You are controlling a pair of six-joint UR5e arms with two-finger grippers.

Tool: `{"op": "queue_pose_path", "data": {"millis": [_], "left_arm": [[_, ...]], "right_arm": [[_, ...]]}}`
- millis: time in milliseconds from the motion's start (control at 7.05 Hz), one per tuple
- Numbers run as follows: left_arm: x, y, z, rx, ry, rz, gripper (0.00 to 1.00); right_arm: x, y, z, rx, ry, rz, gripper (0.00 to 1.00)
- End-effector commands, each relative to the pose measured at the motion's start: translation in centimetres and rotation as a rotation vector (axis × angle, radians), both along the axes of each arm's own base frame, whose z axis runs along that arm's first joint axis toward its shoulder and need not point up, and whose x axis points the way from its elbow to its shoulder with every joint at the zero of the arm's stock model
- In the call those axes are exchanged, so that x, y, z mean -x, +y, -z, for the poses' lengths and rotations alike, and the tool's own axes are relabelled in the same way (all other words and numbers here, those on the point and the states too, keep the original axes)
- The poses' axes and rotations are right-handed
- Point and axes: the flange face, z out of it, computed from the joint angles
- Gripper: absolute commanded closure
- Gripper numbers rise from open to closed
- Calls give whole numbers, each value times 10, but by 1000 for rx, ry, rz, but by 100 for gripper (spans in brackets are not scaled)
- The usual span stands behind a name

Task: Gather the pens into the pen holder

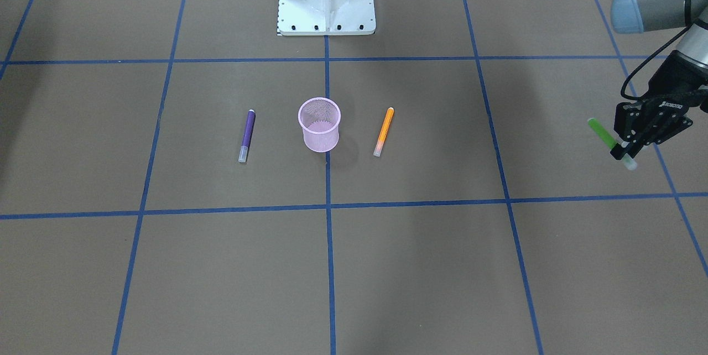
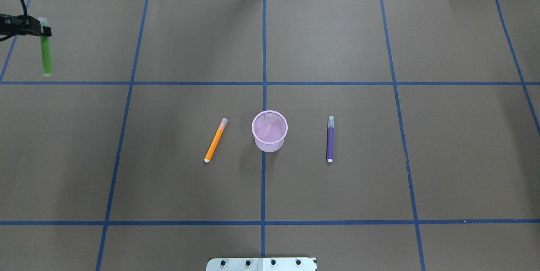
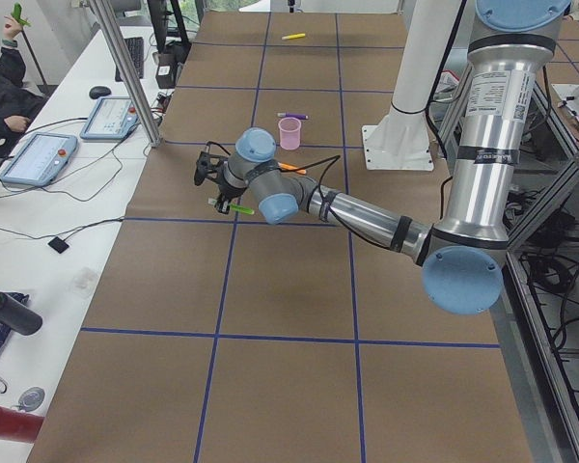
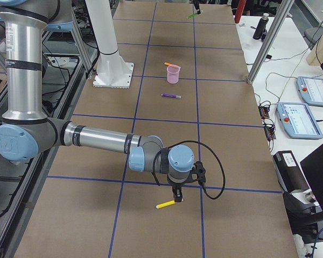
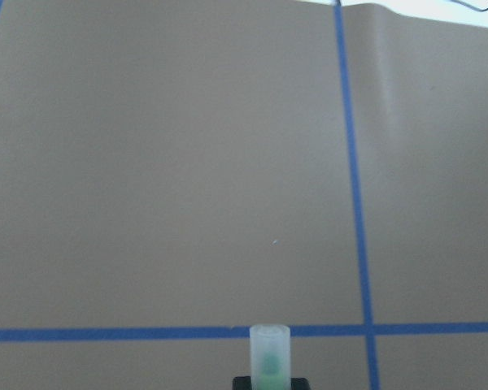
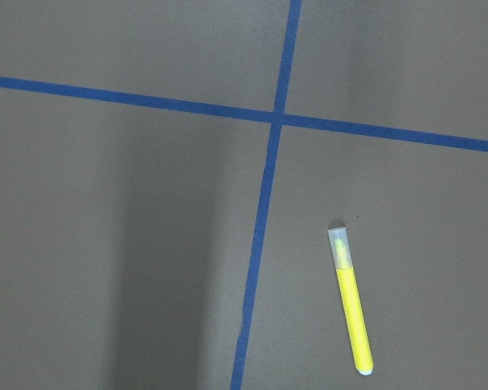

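Jaws of the left gripper (image 1: 620, 151) clamped the green pen (image 1: 602, 132) aloft, probably bound for the pen holder (image 1: 319, 129); the right gripper's (image 4: 177, 198) jaws were wide open.

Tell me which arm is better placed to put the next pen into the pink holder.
Left, probably. The left gripper is shut on the green pen, so it only has to carry it to the pen holder. The right gripper hovers over a yellow pen lying on the table, far from the holder.
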Motion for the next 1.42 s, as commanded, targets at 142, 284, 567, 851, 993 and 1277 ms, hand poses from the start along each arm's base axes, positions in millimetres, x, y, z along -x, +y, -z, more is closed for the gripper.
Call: {"op": "queue_pose_path", "data": {"millis": [142, 284, 567, 851, 993, 1277], "left_arm": [[-4, -24, 82, -163, 11, 116, 100], [-14, -27, 101, -191, 25, 106, 100], [-28, -29, 118, -213, 41, 88, 100], [-39, -29, 123, -213, 51, 76, 100], [-40, -28, 123, -212, 52, 73, 100], [-40, -29, 125, -214, 55, 74, 100]], "right_arm": [[8, 0, -22, -52, 9, 25, 0], [26, -6, -35, -93, 26, 66, 0], [55, -28, -56, -164, 34, 123, 4], [80, -35, -57, -179, 79, 177, 4], [83, -36, -65, -176, 81, 186, 4], [83, -32, -75, -189, 74, 187, 5]]}}
